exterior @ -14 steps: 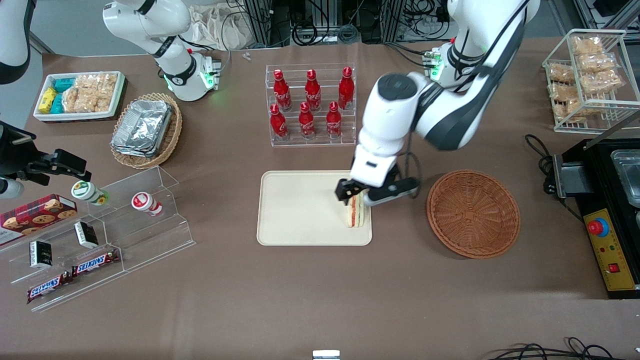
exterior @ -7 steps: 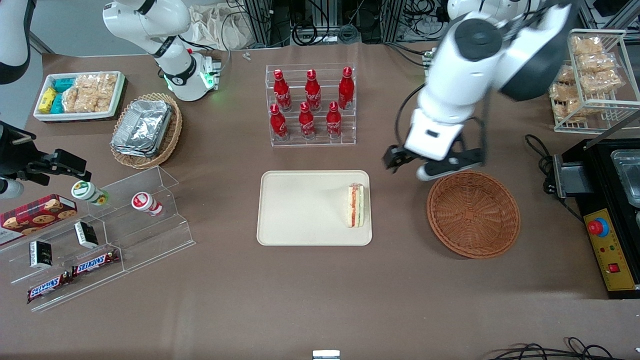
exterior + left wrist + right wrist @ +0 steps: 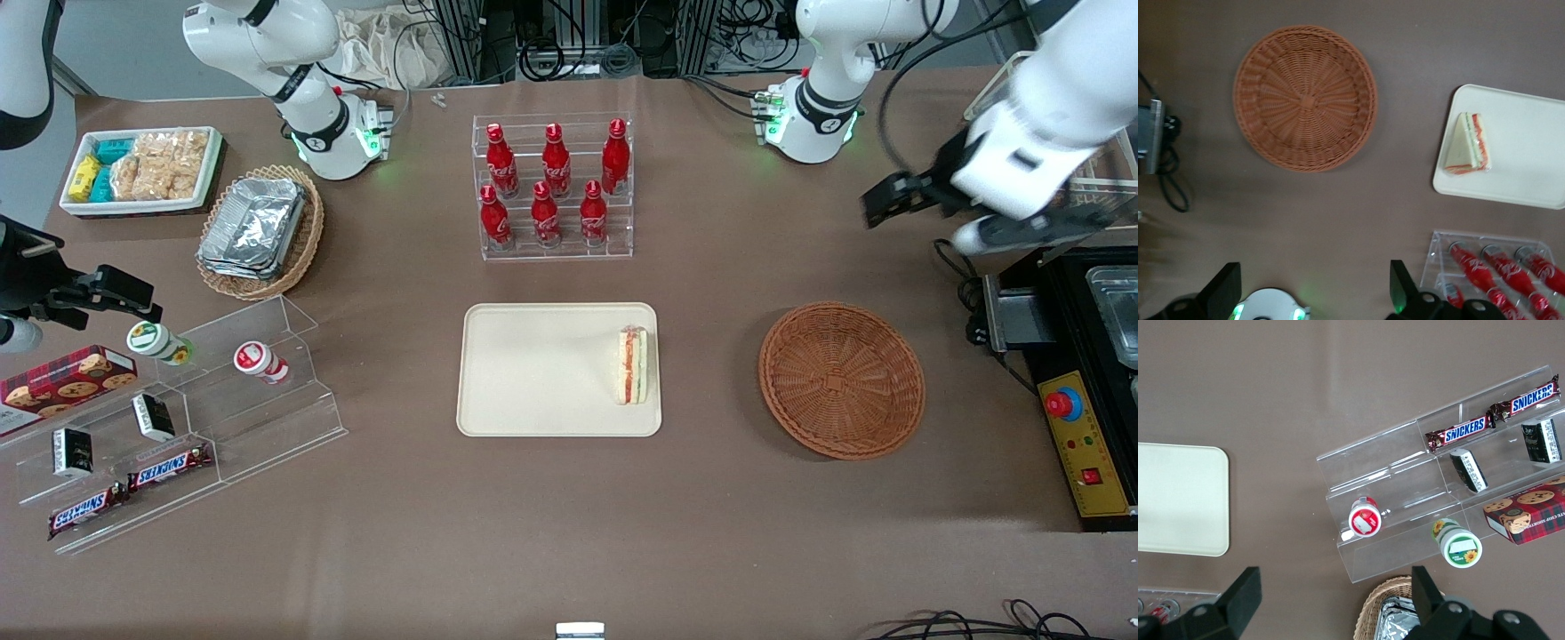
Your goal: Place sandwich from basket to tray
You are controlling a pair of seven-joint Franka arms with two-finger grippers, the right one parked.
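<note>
The sandwich (image 3: 633, 364) stands on its edge on the cream tray (image 3: 533, 373), near the tray's rim that faces the basket; it also shows in the left wrist view (image 3: 1466, 144) on the tray (image 3: 1525, 153). The round reddish-brown wicker basket (image 3: 841, 380) is empty, as the left wrist view shows too (image 3: 1305, 97). My left gripper (image 3: 898, 203) is open and empty, raised high above the table toward the working arm's end, farther from the front camera than the basket. Its fingers (image 3: 1401, 288) stand wide apart with nothing between them.
A clear rack of red cola bottles (image 3: 553, 187) stands farther from the front camera than the tray. A wire rack of snack packets (image 3: 1045, 133), a black appliance with a red button (image 3: 1080, 391) and cables (image 3: 965, 276) lie at the working arm's end.
The gripper let go of the sandwich on the tray, rose, and swung away over the basket toward the working arm's end. The sandwich stays standing on the tray.
</note>
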